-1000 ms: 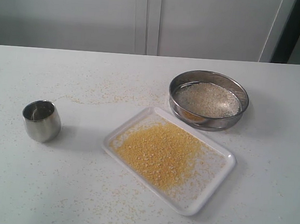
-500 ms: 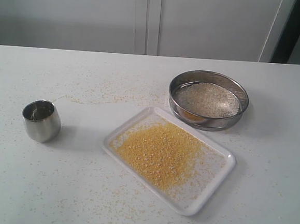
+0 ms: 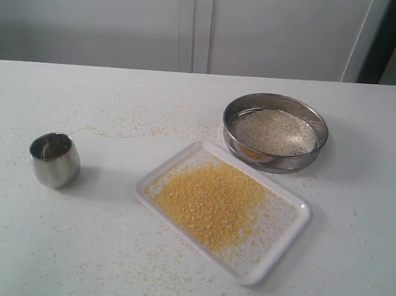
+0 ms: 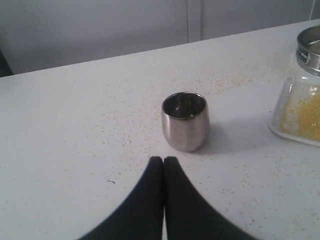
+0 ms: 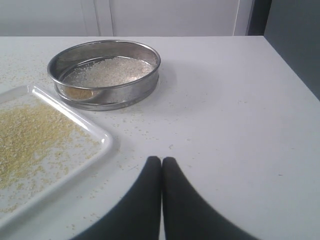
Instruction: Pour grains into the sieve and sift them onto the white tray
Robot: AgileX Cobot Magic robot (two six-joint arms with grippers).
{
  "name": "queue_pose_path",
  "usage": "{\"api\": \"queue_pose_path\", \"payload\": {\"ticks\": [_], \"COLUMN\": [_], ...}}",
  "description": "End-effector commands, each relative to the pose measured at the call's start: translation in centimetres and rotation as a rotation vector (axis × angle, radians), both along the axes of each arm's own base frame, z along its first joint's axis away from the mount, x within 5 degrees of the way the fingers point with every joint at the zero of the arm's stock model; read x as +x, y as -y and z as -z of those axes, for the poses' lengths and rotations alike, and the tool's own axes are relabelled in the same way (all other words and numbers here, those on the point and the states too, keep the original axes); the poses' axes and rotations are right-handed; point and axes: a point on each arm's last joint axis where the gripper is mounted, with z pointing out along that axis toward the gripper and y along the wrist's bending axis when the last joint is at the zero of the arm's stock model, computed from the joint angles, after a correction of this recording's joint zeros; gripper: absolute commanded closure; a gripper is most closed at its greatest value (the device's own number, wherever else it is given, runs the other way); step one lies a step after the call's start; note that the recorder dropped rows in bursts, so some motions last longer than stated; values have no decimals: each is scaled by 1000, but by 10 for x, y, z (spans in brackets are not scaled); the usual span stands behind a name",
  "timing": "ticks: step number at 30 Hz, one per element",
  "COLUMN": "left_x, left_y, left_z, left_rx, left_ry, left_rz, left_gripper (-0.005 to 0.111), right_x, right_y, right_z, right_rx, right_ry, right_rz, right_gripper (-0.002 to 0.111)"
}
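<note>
Exterior view shows no change at the sieve [image 3: 275, 132] and white tray [image 3: 307, 210]. The left fingers [image 4: 156, 172] and right fingers [image 5: 154, 170] are pressed together, empty. Sifting appears finished.

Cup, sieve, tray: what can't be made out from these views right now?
Cup: bottom inside, dark reflections, exterior and left wrist.
Sieve: mesh mostly under whitish grains; cut by left wrist view's edge.
Tray: cut by edges in both wrist views.
Left gripper, right gripper: outside exterior view.
</note>
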Motion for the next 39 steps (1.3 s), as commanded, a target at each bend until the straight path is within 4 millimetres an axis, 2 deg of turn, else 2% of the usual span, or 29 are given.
{"api": "queue_pose_path", "payload": {"ticks": [1,8,12,20,27,39], "left_x": [2,3,5,5,5,5], "left_y": [1,-1,-5,-9,-10,-10], "left_z": [16,30,47,48,48,48], "left_rx": [-4,52,84,111,7,-9], "left_ry": [-22,-64,-115,-114,-131,-141], "left_rz": [15,11,-27,-65,-108,-110], "left_gripper": [107,107,107,107,107,107], "right_x": [0,0,0,0,0,0], "right_y": [0,0,0,0,0,0], "right_z": [2,2,2,2,2,2], "right_rx": [-16,4,4,4,4,4], "right_ry": [4,3,3,3,3,3], "right_rz": [-1,5,5,5,5,5], "right_gripper": [108,108,108,108,108,108]}}
